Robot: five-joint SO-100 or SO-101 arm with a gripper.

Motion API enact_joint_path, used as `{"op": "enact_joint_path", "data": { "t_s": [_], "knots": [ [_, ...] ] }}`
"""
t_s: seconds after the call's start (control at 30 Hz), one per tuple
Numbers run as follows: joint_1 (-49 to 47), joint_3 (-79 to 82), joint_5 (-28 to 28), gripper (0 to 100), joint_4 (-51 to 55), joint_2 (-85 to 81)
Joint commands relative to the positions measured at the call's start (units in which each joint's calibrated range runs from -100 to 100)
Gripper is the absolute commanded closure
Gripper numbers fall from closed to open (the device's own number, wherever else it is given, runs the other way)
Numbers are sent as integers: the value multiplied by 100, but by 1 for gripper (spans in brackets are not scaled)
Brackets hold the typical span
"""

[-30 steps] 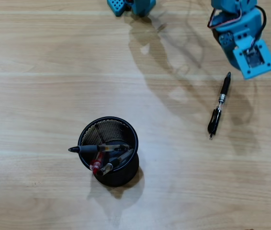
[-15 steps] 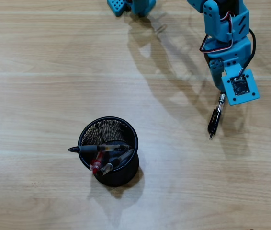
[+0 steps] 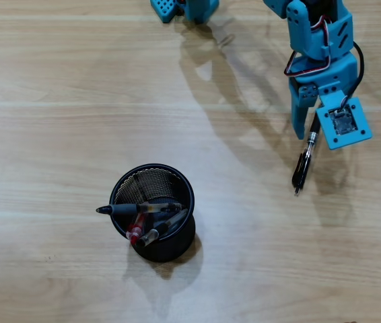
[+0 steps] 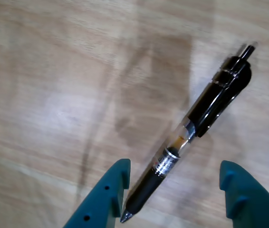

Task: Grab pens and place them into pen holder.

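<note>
A black-and-clear pen (image 3: 303, 161) lies on the wooden table at the right in the overhead view, running top to bottom with a slight slant. My blue gripper (image 3: 309, 133) hangs over its upper end and is open. The wrist view shows that pen (image 4: 198, 111) lying diagonally, its tip end between my fingertips (image 4: 120, 173) and close to the left one; my gripper (image 4: 175, 166) holds nothing. The black mesh pen holder (image 3: 177, 182) stands at lower centre. A black pen (image 3: 126, 209) lies across its rim, and a red pen (image 3: 136, 235) and a grey one (image 3: 155, 233) lean inside.
Another blue arm part (image 3: 184, 8) sits at the top edge of the overhead view. My arm's shadow falls on the wood between it and my gripper. Bare table (image 3: 56, 134) surrounds the holder and the lying pen.
My gripper swung down from the upper right onto the upper end of the lying pen, then shifted slightly right with its finger now showing beside the pen. The pens and holder have not moved.
</note>
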Motion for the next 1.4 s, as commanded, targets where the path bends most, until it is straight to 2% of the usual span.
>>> {"op": "enact_joint_path", "data": {
  "t_s": [0.0, 0.33, 0.6, 0.8, 1.17, 1.37],
  "knots": [
    [-89, -225, -167, 79, -371, 224],
    [-35, -189, -167, 79, -491, 501],
    [102, 424, -183, 79, -560, 501],
    [83, 865, -503, 79, -569, 501],
    [20, 928, -548, 79, -569, 501],
    [-80, 955, -706, 86, -569, 493]
  ]
}}
